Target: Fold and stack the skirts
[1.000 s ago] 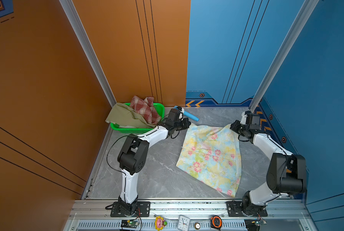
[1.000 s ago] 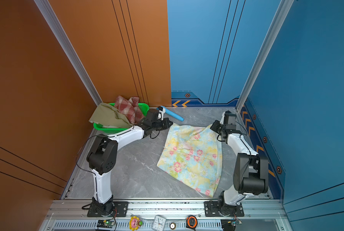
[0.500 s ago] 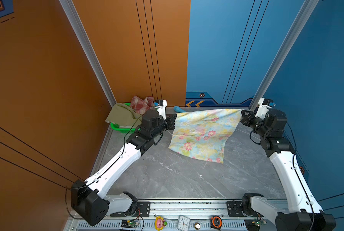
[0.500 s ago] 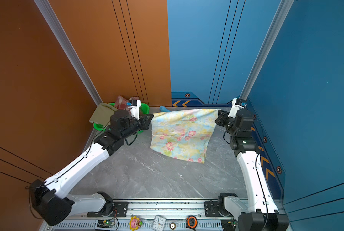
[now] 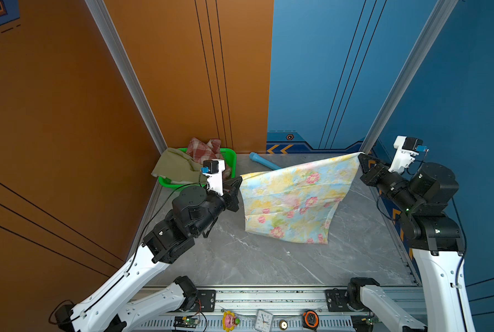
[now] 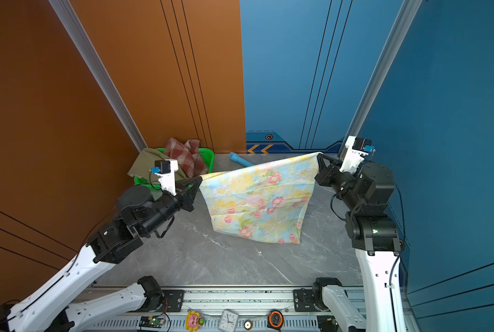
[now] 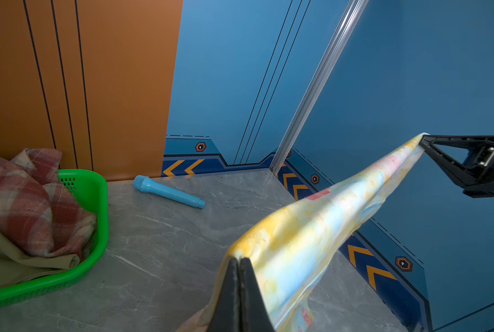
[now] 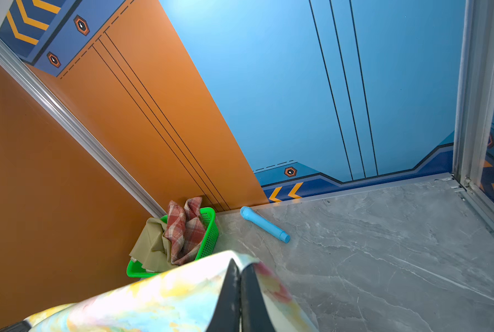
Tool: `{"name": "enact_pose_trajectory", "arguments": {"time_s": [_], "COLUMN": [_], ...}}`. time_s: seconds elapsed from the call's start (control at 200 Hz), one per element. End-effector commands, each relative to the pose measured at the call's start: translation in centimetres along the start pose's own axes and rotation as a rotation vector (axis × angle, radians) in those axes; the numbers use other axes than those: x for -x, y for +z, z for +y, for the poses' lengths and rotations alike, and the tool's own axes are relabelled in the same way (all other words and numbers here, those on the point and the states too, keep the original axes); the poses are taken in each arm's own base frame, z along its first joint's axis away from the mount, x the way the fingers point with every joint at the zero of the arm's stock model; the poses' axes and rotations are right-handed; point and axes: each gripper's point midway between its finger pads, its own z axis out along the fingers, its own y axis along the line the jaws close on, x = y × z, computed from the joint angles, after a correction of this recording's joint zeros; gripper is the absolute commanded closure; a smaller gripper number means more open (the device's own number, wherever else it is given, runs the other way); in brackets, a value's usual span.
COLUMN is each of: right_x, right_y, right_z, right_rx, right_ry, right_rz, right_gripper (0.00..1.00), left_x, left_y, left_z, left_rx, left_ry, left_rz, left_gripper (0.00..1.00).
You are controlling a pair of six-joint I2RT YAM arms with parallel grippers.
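Note:
The pastel floral skirt (image 5: 294,198) (image 6: 257,198) hangs stretched in the air between both arms, its lower edge close over the grey table. My left gripper (image 5: 240,177) (image 6: 201,178) (image 7: 238,259) is shut on its left top corner. My right gripper (image 5: 360,155) (image 6: 318,155) (image 8: 239,261) is shut on its right top corner. The skirt (image 7: 320,230) (image 8: 159,299) drapes past both sets of jaws in the wrist views. The red plaid skirt (image 5: 204,150) (image 6: 185,156) and the olive skirt (image 5: 176,168) (image 6: 145,166) lie crumpled in the green basket (image 5: 230,161) (image 6: 208,156).
A light-blue tube (image 5: 264,162) (image 6: 241,159) (image 7: 168,191) (image 8: 264,224) lies by the back wall, partly behind the skirt in both top views. Orange and blue walls enclose the table. Small items, including a clock (image 5: 263,319), sit along the front rail.
Both arms have lifted the floral skirt off the table and drawn toward the front, stretching it taut between them. Only its top edge was raised a second ago. Both grippers stay shut.

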Motion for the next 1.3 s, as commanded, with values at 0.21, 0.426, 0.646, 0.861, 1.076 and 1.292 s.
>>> {"name": "enact_pose_trajectory", "arguments": {"time_s": [0.21,0.426,0.646,0.861,1.076,1.292], "right_x": [-10.1,-20.2,-21.2,-22.7,-24.6,-26.4], "right_y": [12.2,19.2,17.2,11.5,11.4,16.0], "right_z": [-10.5,-18.7,-20.5,-19.3,-19.3,-20.0], "right_rx": [-0.141,-0.266,-0.457,-0.549,-0.504,-0.436], "right_ry": [0.203,0.253,0.216,0.199,0.198,0.261], "right_rz": [0.27,0.478,0.531,0.553,0.579,0.63], "right_gripper": [1.0,0.91,0.09,0.07,0.14,0.25], "left_x": [-8.9,-17.2,-17.1,-20.4,-24.2,-25.5], "left_y": [12.4,19.3,20.0,15.8,14.3,18.2], "left_z": [8.6,11.1,10.7,11.5,12.8,12.8], "left_rx": [0.17,0.213,0.236,0.278,0.301,0.291], "left_ry": [-0.129,-0.157,-0.118,-0.119,-0.151,-0.18], "left_rz": [0.237,0.409,0.479,0.594,0.668,0.703], "left_gripper": [1.0,0.67,0.1,0.06,0.07,0.08]}}
